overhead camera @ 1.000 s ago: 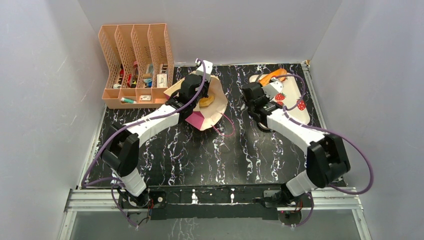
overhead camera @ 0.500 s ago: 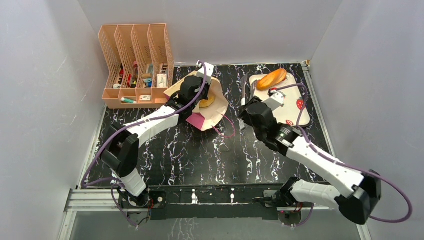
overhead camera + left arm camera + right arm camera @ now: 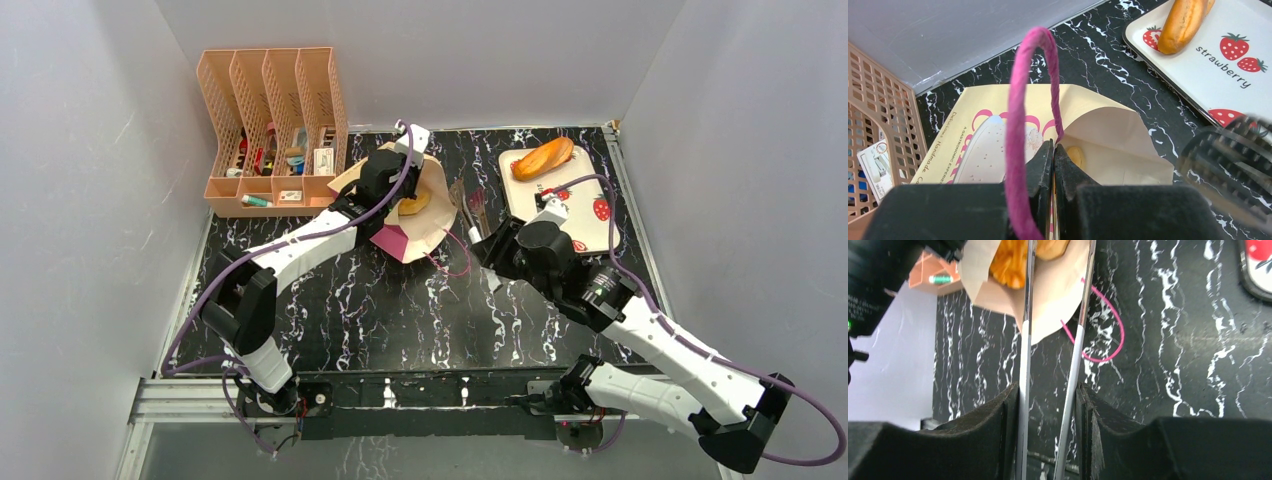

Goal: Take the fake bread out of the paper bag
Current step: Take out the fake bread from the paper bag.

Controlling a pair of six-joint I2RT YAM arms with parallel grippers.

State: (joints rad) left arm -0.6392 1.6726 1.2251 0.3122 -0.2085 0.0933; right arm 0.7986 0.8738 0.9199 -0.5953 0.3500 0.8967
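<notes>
Black marbled table [image 3: 400, 320], white enclosure walls. Arm bases are at the near edge.

Change: the right arm has swung off the far-right corner. A second ago it was over the tray. Now the right gripper [image 3: 1048, 435] sits mid-table, clenched on the metal tongs [image 3: 1025, 340], with both tong legs squeezed between its pads. The tong tips point at the bag mouth. Top view puts them just beside the bag's right edge. Wrist view shows them overlapping the opening, so can't tell if they're inside yet. A loose string handle [image 3: 1108, 335] lies on the table by the tongs.

Past that, the paper bag [image 3: 425, 225] lies left of centre toward the far edge, mouth opening rightward as far as I can tell. It hasn't moved. The left gripper [image 3: 1053, 150] is still pinched tight on the upper rim, next to the upright pink handle [image 3: 1018, 125], propping the mouth open. Two bread pieces [image 3: 413, 200], one of them round, are still inside, visible through the opening.

Far-right corner: strawberry tray [image 3: 590, 225], with a baguette [image 3: 543, 157] resting at its far end and the tongs now clear of it. Far-left corner: peach file rack [image 3: 270, 100], small items in it, not involved.

Read: one loaf delivered, right arm on the return trip. Task is partway. The next grab needs the tongs spread around the round piece without snagging the bag lip or string.
</notes>
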